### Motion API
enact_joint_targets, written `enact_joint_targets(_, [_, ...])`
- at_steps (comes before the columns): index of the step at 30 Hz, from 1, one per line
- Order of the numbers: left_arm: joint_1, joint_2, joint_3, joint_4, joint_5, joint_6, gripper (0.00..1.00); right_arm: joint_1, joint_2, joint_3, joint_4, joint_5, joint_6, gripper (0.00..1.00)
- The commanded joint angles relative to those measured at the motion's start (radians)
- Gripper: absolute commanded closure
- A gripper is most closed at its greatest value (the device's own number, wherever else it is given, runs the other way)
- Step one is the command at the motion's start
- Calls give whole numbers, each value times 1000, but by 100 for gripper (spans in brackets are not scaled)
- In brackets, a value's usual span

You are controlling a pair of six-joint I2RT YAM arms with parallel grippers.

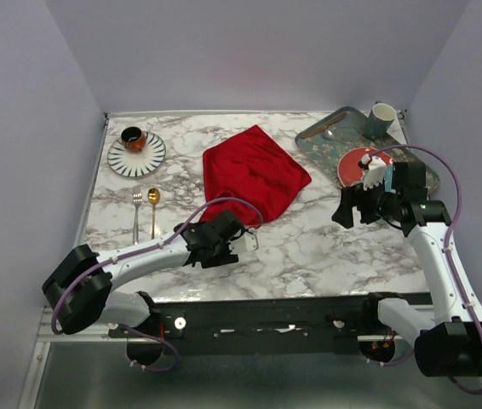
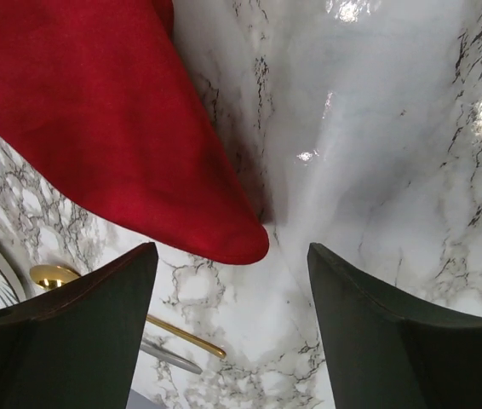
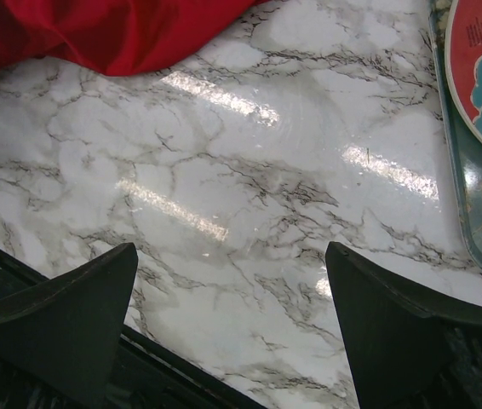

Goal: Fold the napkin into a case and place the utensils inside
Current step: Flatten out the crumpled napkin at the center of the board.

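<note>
Napkin (image 1: 254,175): soft, deep red cloth, loosely rumpled at upper centre of the desk (image 1: 309,256); likely to drape and slide on the glossy marble.
Hold: its pointed lower corner, lying flat and free at the edge.
Left pincer (image 2: 231,281): released, jaws spread over bare marble just below that corner.
Right pincer (image 3: 231,256): released, empty, right of the cloth.
Utensils: spoon (image 1: 153,204) and fork (image 1: 136,209), side by side at left; thin, probably slippery.
Room: open marble below the napkin; tray (image 1: 318,136) crowds the upper right.

Soft, matt red cloth napkin (image 1: 254,175) on a glossy, smooth, marble-patterned desk (image 1: 326,247). Shiny gold metal spoon (image 1: 153,213) beside polished silver metal fork (image 1: 136,213).
</note>
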Motion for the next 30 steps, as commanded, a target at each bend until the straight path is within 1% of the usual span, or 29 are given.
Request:
enact_joint_targets(1, [-6, 52, 3, 47, -43, 25, 34, 3, 5, 9, 6, 16, 7, 0])
enact_joint_targets(3, [-6, 72, 17, 42, -57, 28, 48, 3, 7, 8, 6, 14, 7, 0])
enact_joint_targets(4, [-6, 76, 21, 36, -60, 32, 68, 3, 7, 8, 4, 14, 9, 0])
enact_joint_targets(6, [-7, 75, 37, 16, -48, 45, 84, 3, 4, 3, 3, 16, 9, 0])
enact_joint_targets(7, [-10, 70, 43, -2, -45, 48, 98, 3, 2, 3, -2, 19, 7, 0])
enact_joint_targets(8, [-13, 67, 53, -14, -40, 58, 100, 3, -2, 2, -3, 19, 6, 0])
enact_joint_targets(13, [-56, 12, 95, -148, 68, 66, 100, 3, -30, 0, -8, 34, 1, 0])
enact_joint_targets(16, [-82, -20, 110, -179, 93, 45, 100, 3, -39, -1, -9, 33, 2, 0])
enact_joint_targets(19, [-84, -29, 127, -188, 118, 22, 100, 3, -42, -4, -9, 31, 4, 0])
enact_joint_targets(28, [-110, -100, 185, -260, 280, 14, 100, 3, -67, 3, -28, 43, 4, 0])
enact_joint_targets(30, [-110, -117, 218, -271, 293, -3, 100, 3, -68, 3, -28, 34, 6, 0])
